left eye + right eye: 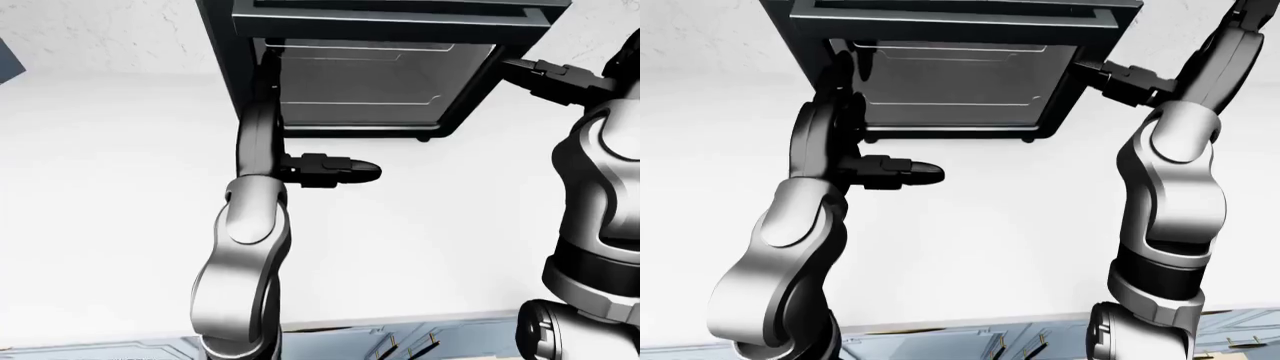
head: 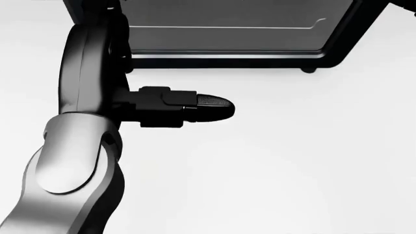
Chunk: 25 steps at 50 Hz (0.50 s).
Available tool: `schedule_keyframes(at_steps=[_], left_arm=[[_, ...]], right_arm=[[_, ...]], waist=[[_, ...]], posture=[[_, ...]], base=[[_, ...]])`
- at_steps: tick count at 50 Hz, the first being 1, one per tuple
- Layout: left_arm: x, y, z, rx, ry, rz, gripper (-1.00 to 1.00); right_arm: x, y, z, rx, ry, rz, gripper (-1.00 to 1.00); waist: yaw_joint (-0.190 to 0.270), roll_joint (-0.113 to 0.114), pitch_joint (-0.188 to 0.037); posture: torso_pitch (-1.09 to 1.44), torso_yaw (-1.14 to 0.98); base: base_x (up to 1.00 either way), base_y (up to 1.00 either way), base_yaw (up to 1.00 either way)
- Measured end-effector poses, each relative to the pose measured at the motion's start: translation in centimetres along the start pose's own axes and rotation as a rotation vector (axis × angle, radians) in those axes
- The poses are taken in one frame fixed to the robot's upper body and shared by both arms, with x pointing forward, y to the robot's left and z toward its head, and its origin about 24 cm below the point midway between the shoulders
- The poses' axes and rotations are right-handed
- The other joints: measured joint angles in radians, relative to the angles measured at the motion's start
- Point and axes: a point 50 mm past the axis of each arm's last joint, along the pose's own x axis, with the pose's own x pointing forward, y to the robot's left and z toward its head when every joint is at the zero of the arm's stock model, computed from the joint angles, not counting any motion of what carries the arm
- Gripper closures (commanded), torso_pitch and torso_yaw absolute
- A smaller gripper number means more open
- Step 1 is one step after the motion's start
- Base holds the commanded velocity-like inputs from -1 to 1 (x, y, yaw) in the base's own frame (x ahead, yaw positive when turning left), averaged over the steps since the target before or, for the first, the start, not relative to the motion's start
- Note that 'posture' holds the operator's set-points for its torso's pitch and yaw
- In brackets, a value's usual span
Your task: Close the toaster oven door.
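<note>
The black toaster oven [image 1: 385, 16] stands at the top of the left-eye view. Its door [image 1: 375, 82] hangs open toward me, grey glass pane in a dark frame. My left hand [image 1: 265, 135] reaches up along the door's left edge, open. Its thumb [image 2: 208, 108] sticks out to the right over the counter, and its fingertips show in front of the door frame. My right hand [image 1: 1120, 79] is at the door's right edge, with one digit pointing at the frame. Its other fingers run out of the top of the view.
The oven sits on a white counter [image 1: 120, 187] that fills most of each view. The counter's near edge, with blue-grey cabinet fronts [image 1: 400, 345] below it, runs along the bottom of the eye views. A pale wall [image 1: 100, 30] rises behind.
</note>
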Motion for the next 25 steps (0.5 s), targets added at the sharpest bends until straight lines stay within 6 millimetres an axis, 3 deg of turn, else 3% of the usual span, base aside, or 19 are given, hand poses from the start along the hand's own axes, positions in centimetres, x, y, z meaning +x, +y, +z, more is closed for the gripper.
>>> schedule_keyframes(at_steps=[25], left_arm=[[3.3, 0.1, 0.7, 0.036, 0.027, -0.014, -1.0]], right_arm=[[0.2, -0.3, 0.1, -0.003, 0.001, -0.015, -1.0]], waist=[[0.0, 0.003, 0.004]], posture=[[0.0, 0.0]], base=[[0.0, 0.0, 0.0]])
